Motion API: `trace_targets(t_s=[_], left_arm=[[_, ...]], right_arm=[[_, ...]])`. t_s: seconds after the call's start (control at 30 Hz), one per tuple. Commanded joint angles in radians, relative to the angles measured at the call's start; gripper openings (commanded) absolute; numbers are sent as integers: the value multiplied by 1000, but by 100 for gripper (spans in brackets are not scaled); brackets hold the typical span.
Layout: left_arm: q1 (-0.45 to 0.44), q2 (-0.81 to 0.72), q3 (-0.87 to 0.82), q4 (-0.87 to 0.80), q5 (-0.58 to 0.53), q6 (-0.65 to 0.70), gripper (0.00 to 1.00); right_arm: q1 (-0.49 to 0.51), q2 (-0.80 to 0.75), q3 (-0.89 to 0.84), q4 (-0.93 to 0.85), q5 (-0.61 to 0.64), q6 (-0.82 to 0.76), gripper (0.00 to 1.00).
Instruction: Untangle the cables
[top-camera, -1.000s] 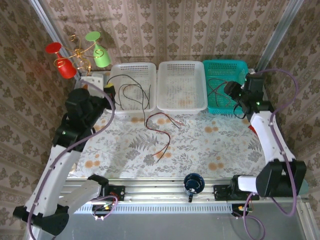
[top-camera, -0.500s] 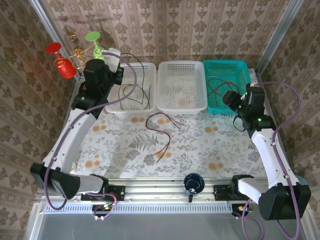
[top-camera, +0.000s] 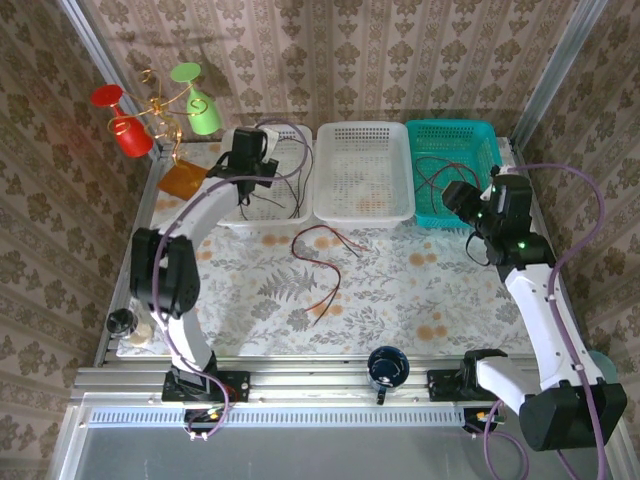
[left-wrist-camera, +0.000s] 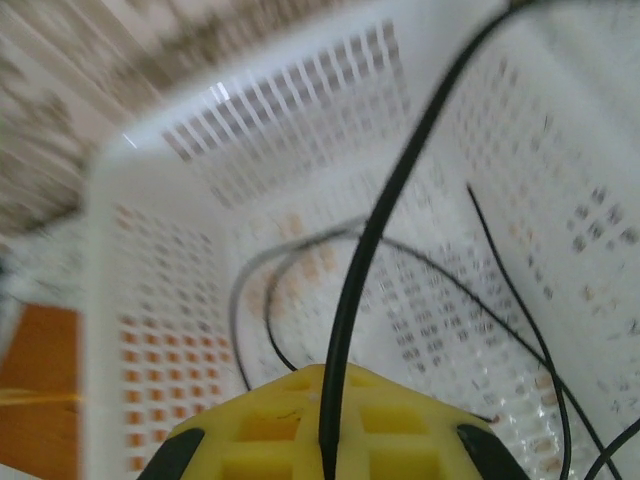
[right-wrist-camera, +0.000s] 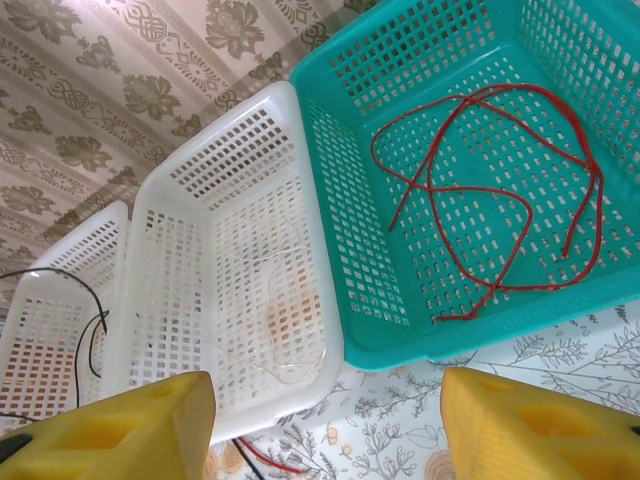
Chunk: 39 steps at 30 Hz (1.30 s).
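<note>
- Your left hand (left-wrist-camera: 325, 420) is pinched right together on a black cable (left-wrist-camera: 380, 220), which rises from between its yellow pads. It hangs over the left white basket (left-wrist-camera: 300, 110), where more thin black cables (left-wrist-camera: 505, 290) lie on the mesh floor.
- Your right hand (right-wrist-camera: 325, 425) has its fingers well apart and nothing between them. It is poised just in front of the teal basket (right-wrist-camera: 460, 340).
- The red cables (right-wrist-camera: 490, 190) lie in loose loops inside that teal basket.
- On the surface (top-camera: 420, 290), in front of the middle basket, a red cable (top-camera: 325, 267) lies crossed with a thin dark cable (top-camera: 342, 245). By the look of it, this pair is what you have left to separate.
- Expect these cables to be very light and limp. They will likely sag and trail from wherever you pinch them, and the smooth sheath may slide through a loose grip.
- Take hold near a free end, away from the crossing. Draw it out sideways so that the loop slips open rather than tightening.
</note>
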Motion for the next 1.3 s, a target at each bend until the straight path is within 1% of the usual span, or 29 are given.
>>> trace_targets(t_s=[0.0,0.13,0.2,0.3,0.33,0.4,0.5,0.6,0.63,0.67,0.7,0.73,0.77,0.8,0.9,1.07,1.17,1.27], left_arm=[[13,61,87,-169,82,-106,0],[18,112,87,-193,39,-139,0],[34,133,92,-214,44,-160,0],[80,181,146,-310,46,-225,0],[97,190,156,-327,62,-246,0],[115,193,159,-330,84,-272,0],[109,186,146,-300,85,-270,0],[99,185,144,-268,118,-264,0],[93,186,145,-265,129,-261,14],[87,182,146,-257,131,-257,35],[80,175,140,-244,131,-250,50],[72,162,128,-226,122,-243,61],[65,148,117,-207,116,-230,67],[59,132,105,-191,104,-225,69],[47,78,84,-167,69,-214,71],[40,-28,66,-185,14,-197,72],[27,-115,21,-159,22,-172,72],[5,-202,-48,-129,65,-148,73]], right_arm=[[8,-31,33,-43,-11,-12,63],[7,-45,41,-59,3,-19,63],[8,-47,41,-59,3,-19,63],[8,-48,46,-59,1,-17,64],[8,-46,47,-59,3,-12,64],[8,-45,54,-54,5,3,64],[10,-38,67,-39,1,18,64],[19,-25,84,-38,-3,21,64],[22,-18,91,-42,-7,19,64],[29,-11,99,-46,-13,16,64],[36,-5,105,-50,-15,15,64],[44,1,109,-55,-15,15,65],[56,4,109,-55,-17,14,65],[67,7,109,-56,-16,13,65],[104,19,99,-65,-15,10,65],[155,44,61,-103,-43,8,66],[188,64,31,-135,-58,33,66],[249,83,-12,-145,-38,89,65]])
